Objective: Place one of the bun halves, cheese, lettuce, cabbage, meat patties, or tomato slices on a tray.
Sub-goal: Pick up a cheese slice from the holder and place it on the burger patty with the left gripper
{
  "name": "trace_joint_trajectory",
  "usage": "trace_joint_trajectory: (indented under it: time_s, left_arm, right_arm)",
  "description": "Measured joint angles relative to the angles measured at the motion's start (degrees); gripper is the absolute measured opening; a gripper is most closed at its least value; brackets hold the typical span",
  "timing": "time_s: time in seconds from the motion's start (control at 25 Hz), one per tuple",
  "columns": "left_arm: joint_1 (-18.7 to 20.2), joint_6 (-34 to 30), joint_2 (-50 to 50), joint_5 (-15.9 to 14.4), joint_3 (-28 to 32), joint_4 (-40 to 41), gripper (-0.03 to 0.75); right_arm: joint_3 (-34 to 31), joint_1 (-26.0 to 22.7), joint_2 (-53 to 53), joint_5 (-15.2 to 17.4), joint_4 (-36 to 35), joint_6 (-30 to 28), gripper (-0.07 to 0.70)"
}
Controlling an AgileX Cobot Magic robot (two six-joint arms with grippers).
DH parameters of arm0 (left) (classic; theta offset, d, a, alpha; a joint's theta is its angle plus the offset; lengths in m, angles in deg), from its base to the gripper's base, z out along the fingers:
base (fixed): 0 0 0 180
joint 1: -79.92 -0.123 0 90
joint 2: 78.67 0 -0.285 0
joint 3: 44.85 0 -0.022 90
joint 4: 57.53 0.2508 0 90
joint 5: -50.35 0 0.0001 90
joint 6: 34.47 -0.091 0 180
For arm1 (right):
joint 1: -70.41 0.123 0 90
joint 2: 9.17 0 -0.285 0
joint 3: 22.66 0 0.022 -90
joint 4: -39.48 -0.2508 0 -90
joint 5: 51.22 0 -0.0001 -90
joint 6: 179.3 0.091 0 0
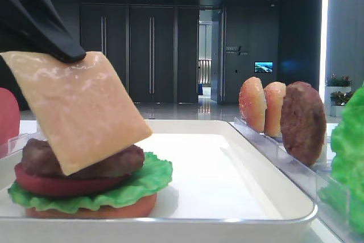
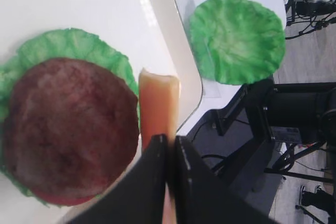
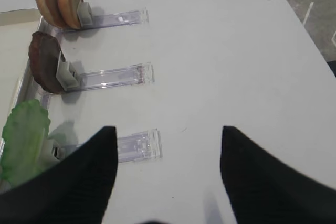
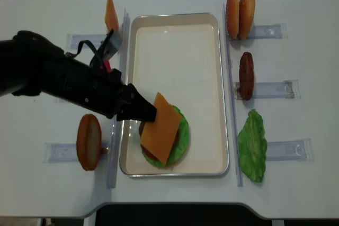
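Note:
My left gripper (image 4: 151, 112) is shut on a corner of a pale orange cheese (image 4: 160, 126) slice, which hangs tilted over a stack at the near end of the white tray (image 4: 175, 46). The stack is a flat bun base (image 1: 91, 211), lettuce (image 1: 142, 183), a tomato slice (image 1: 57, 186) and a brown meat patty (image 1: 108, 163). In the left wrist view the cheese (image 2: 157, 103) shows edge-on beside the patty (image 2: 68, 129). I cannot tell whether the cheese touches the patty. My right gripper (image 3: 167, 129) is open over bare table, with nothing in it.
Clear slotted racks flank the tray. On the right stand two bun halves (image 4: 240, 13), a patty (image 4: 246, 75) and a lettuce leaf (image 4: 253, 144). On the left are a second cheese slice (image 4: 111, 13) and a bun half (image 4: 88, 141). The table's front edge is close.

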Motion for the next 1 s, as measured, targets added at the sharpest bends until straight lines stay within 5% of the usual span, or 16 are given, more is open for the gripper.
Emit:
trace_joint_trajectory:
  time_s: [1.0]
  left_arm:
    - [-0.7,2.3,-0.9,0.1,0.0,4.1,0.015]
  right_arm:
    - [0.0,0.0,0.0,0.0,0.0,0.0,0.413]
